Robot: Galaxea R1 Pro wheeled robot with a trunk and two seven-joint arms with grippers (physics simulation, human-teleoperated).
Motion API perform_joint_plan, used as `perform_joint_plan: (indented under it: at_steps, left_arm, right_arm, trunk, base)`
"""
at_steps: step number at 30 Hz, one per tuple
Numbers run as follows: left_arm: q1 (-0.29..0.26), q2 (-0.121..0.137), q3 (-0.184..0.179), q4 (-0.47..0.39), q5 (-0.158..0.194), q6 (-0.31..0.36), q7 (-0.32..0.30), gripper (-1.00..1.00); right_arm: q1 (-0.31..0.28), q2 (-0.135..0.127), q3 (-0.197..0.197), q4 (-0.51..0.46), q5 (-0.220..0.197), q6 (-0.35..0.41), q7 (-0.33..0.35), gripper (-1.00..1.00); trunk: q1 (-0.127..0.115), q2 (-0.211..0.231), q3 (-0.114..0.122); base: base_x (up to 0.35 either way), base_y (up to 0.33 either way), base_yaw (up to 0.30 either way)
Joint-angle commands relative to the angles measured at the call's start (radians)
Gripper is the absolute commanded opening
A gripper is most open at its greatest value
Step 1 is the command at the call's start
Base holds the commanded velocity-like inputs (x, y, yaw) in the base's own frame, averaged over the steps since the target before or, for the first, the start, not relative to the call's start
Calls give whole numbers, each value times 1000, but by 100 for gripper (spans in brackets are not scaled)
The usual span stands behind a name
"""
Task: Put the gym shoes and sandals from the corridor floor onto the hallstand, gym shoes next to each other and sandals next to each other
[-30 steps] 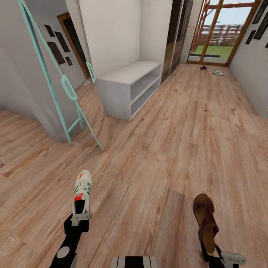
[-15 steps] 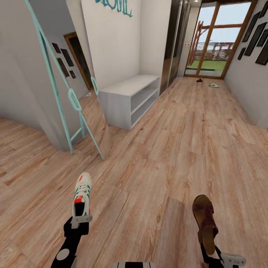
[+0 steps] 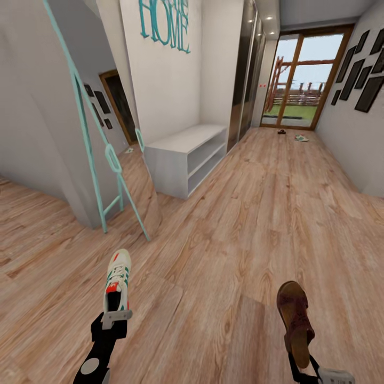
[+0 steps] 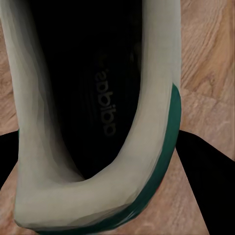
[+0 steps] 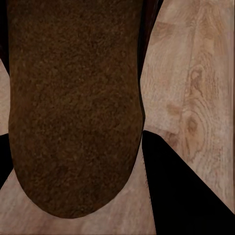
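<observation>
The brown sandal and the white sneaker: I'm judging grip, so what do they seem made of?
The brown sandal looks like matte suede or cork: grainy, speckled surface. The white sneaker looks like smooth matte leather or synthetic: even cream heel collar, green trim.

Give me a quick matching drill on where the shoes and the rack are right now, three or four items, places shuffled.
Things:
1. gym shoe with red patches
2. brown sandal
3. second gym shoe
4. hallstand

Places or states:
A. lying on the corridor floor far off, near the glass door
B. held in the left tool
C. against the wall beside the teal mirror, shelves bare
D. held in the right tool

Pairs: 1-B, 2-D, 3-A, 4-C
</observation>
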Motion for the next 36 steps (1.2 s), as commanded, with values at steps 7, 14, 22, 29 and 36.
perform_joint_plan:
  at_steps: [7, 14, 22, 29, 36]
  left_arm:
    - [-1, -1, 4, 17, -10, -3, 2, -100]
    - [0, 0, 4, 18, -10, -3, 2, -100]
    - [-1, 0, 4, 18, -10, -4, 2, -100]
    - [1, -7, 1, 18, -11, -7, 2, -100]
    - [1, -9, 1, 18, -8, -6, 46, -100]
  right_arm:
    - [0, 0, -3, 47, -9, -99, 12, -100]
    - [0, -1, -5, 49, -13, -103, 9, -100]
    - [-1, 0, -6, 48, -17, -103, 7, -100]
    - [0, 25, -4, 49, -12, -106, 5, -100]
    - [-1, 37, -4, 51, -9, -106, 7, -100]
  trunk:
    - [-10, 15, 36]
    - [-37, 64, 66]
    - [-60, 106, 85]
    - [-60, 106, 85]
    - [-60, 106, 84]
  base:
    - [0, 0, 0]
    - [0, 0, 0]
    - [0, 0, 0]
    - [0, 0, 142]
    - [-152, 5, 272]
